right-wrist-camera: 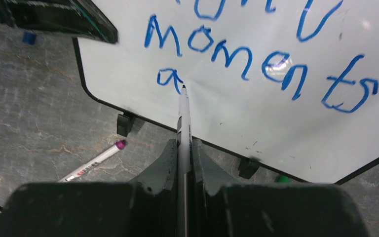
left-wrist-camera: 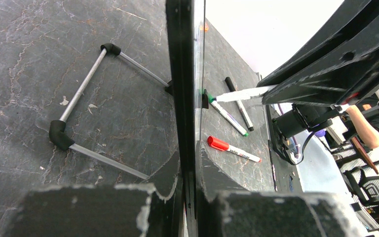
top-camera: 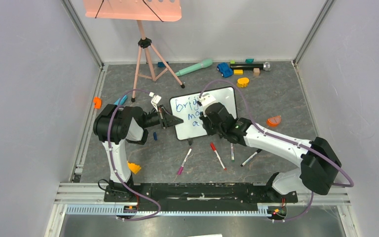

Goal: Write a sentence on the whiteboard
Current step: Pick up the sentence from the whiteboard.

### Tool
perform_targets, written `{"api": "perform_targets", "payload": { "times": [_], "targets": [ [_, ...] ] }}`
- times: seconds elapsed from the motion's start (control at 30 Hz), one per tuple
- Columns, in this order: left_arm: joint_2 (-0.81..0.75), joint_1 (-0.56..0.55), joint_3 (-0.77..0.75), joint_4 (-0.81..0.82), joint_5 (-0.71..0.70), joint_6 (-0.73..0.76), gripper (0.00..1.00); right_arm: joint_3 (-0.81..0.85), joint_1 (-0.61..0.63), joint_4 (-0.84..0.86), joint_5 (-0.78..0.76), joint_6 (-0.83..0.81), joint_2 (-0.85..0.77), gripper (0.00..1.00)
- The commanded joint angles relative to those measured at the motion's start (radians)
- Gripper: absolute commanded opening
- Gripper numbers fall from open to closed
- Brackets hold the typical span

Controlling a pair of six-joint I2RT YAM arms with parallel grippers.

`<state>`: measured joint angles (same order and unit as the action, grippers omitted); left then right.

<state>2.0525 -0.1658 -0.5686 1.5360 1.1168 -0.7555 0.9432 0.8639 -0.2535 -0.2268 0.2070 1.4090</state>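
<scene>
**Two lines written, a third begun**

At bottom centre of the right wrist view, the right gripper (right-wrist-camera: 183,148) is clamped on a marker (right-wrist-camera: 183,116), its tip touching the whiteboard (right-wrist-camera: 256,123) beside the sentence (right-wrist-camera: 227,52) and its lone "a". Beyond, the left gripper (left-wrist-camera: 190,195) pinches the board's edge, likely steadying it against the pen.

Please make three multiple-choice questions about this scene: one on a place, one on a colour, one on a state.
1. Where is the tip of the marker held in the right hand?
A. beside the letter "a" on the whiteboard
B. on the first line
C. off the board
2. Which colour is the writing?
A. red
B. blue
C. green
3. What does the left hand do?
A. hangs open
B. is shut on nothing
C. is shut on the whiteboard's edge
Answers: 1 A, the tip sits by the "a"; 2 B, the strokes are blue; 3 C, it clamps the board's edge.
</scene>
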Motion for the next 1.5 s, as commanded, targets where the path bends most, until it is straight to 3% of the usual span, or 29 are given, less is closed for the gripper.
{"api": "perform_targets", "payload": {
  "times": [0.0,0.33,1.47],
  "targets": [
    [0.071,-0.005,0.018,0.021,-0.098,0.159,0.02,0.099,-0.01,0.021,-0.027,-0.032,-0.024,0.0],
    [0.07,-0.005,0.02,0.021,-0.095,0.16,0.02,0.135,-0.041,0.0,-0.056,-0.052,0.036,0.0],
    [0.076,-0.005,0.015,0.021,-0.092,0.156,0.02,0.006,-0.053,0.023,-0.023,-0.01,0.009,0.0]
  ]
}}
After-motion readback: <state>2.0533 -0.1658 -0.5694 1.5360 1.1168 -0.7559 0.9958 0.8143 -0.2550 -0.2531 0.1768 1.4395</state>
